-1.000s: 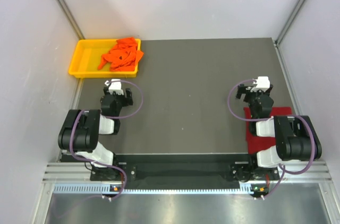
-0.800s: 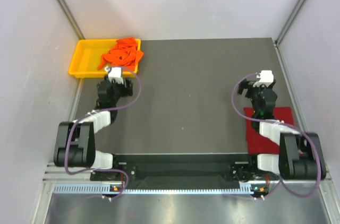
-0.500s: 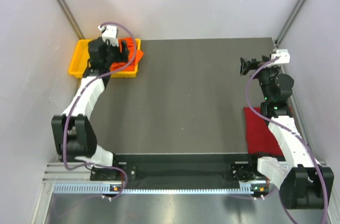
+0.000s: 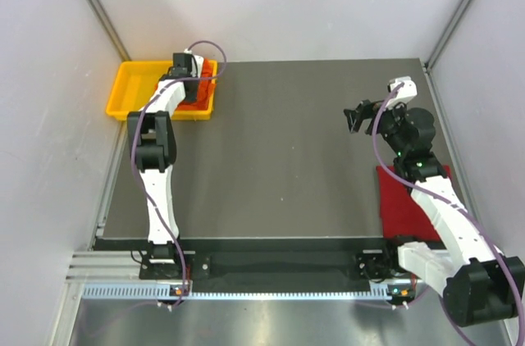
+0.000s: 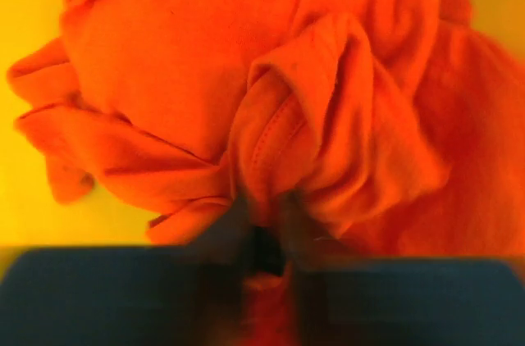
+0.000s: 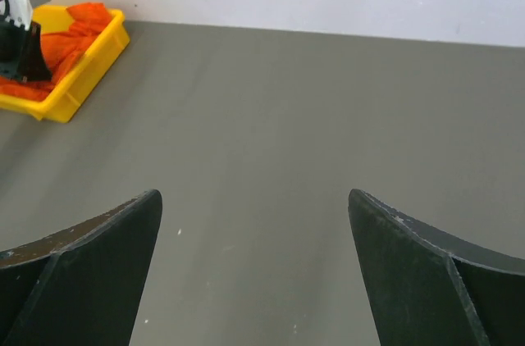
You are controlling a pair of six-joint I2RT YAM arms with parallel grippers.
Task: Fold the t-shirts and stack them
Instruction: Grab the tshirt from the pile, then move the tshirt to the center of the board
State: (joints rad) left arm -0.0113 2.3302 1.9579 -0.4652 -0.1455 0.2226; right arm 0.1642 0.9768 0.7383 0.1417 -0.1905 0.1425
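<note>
top view: a second ago both arms sat folded near their bases. now the left arm stretches to the yellow tray (image 4: pixel 123 93) at the far left corner of the counter (image 4: pixel 279 157). the left hand (image 4: pixel 190 75) is down on the orange t-shirt (image 4: pixel 197 100), which lies crumpled in the tray. the right hand (image 4: pixel 358 116) has swung out above bare counter, well apart from the dark red t-shirt (image 4: pixel 408 198), which lies flat at the near right edge.

left wrist view: the left hand (image 5: pixel 262 227) has narrowed and looks clenched on a raised fold of the orange t-shirt (image 5: pixel 205 59). the fingers are blurred, so how firm the hold is stays unclear.

right wrist view: the right hand (image 6: pixel 254 198) is released, its fingers wide with nothing between them.

in my judgement the pick-up of the first shirt is only beginning, and no folding of it is done yet.
</note>
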